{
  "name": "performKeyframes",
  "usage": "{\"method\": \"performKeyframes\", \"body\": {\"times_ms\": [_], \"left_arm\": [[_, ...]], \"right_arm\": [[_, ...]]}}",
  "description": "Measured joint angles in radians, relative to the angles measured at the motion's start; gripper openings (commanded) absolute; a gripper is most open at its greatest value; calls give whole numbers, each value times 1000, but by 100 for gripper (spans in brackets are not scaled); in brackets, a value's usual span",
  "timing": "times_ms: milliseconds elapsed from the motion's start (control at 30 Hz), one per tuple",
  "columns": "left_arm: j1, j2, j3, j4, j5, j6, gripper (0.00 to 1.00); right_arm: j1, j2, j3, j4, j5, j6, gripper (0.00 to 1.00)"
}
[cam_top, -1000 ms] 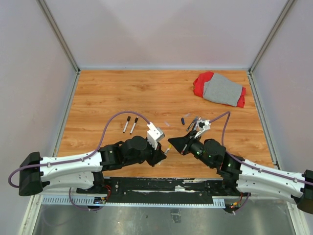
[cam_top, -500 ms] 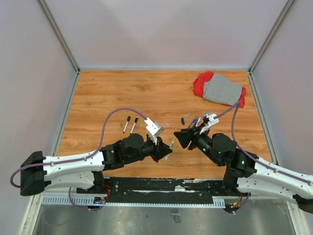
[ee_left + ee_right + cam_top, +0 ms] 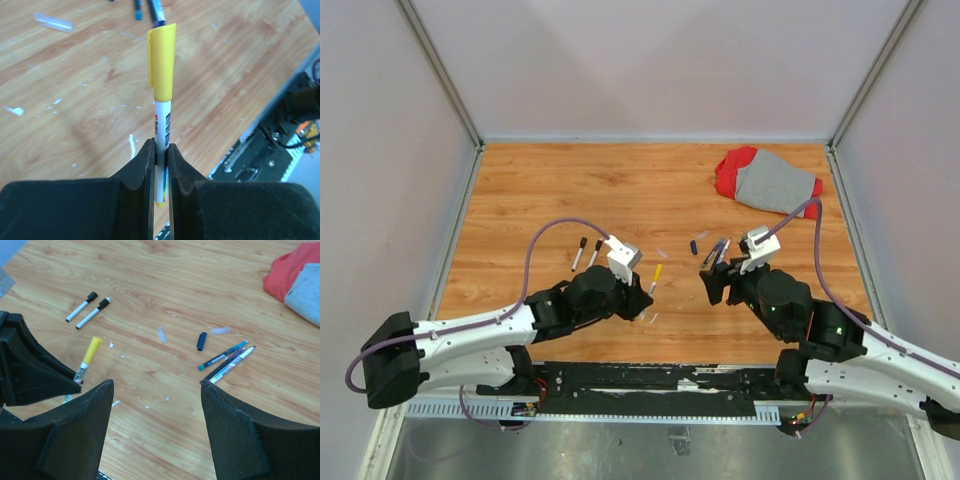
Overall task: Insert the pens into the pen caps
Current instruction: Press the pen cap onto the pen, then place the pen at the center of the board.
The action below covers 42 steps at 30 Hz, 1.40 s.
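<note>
A yellow-capped pen (image 3: 162, 100) is gripped by its white barrel between the narrowly set jaws of the left end effector (image 3: 160, 150). Its cap is pointed away from the arm, over the wooden surface (image 3: 550, 190). Just to the right of that pen the right end effector (image 3: 156, 385) is held wide, with nothing between its fingers.

Beyond the yellow-capped pen and to its left, two black-capped pens (image 3: 93, 313) are laid side by side, slightly apart. Beyond it and to the right, one loose blue cap (image 3: 201, 341) is seen. Just past that cap three uncapped pens (image 3: 222, 355) are bunched together. Six pens are counted in all. Two small clear pieces (image 3: 161, 333) lie between the yellow-capped pen and the bunch.

Farther off to the right a red and grey cloth (image 3: 770, 183) is heaped near the right wall (image 3: 895, 150). Bare wood is left open beyond the pens as far as the back wall. The near edge, bordered by a black rail (image 3: 650, 378), is close in front of the yellow-capped pen.
</note>
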<state>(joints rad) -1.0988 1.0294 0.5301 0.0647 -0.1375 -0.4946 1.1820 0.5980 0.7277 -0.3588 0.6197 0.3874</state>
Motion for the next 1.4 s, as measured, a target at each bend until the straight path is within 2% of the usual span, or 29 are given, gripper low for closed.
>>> {"method": "performKeyframes", "body": {"times_ms": [100,200,333,467,600,867,1067,1400], "left_arm": [[38,0,18,-54,-16,2,0],[64,0,46,-100,-32,9,0],[98,7,77,-154,-38,26,0],[145,33,105,-209,-37,50,0],[194,71,129,-257,-42,72,1],[275,162,179,-299,-54,113,0],[346,259,217,-305,-44,163,1],[467,520,372,-333,7,252,0]], "right_arm": [[-47,43,52,-58,-10,-18,75],[-167,79,67,-85,-97,-26,78],[-400,117,57,-103,-328,-14,84],[-517,120,-8,-99,-495,16,89],[-524,108,-62,-100,-571,36,93],[-524,50,-136,-81,-603,91,100],[-524,29,-195,-66,-629,134,100],[-524,26,-219,-27,-699,163,100]]}}
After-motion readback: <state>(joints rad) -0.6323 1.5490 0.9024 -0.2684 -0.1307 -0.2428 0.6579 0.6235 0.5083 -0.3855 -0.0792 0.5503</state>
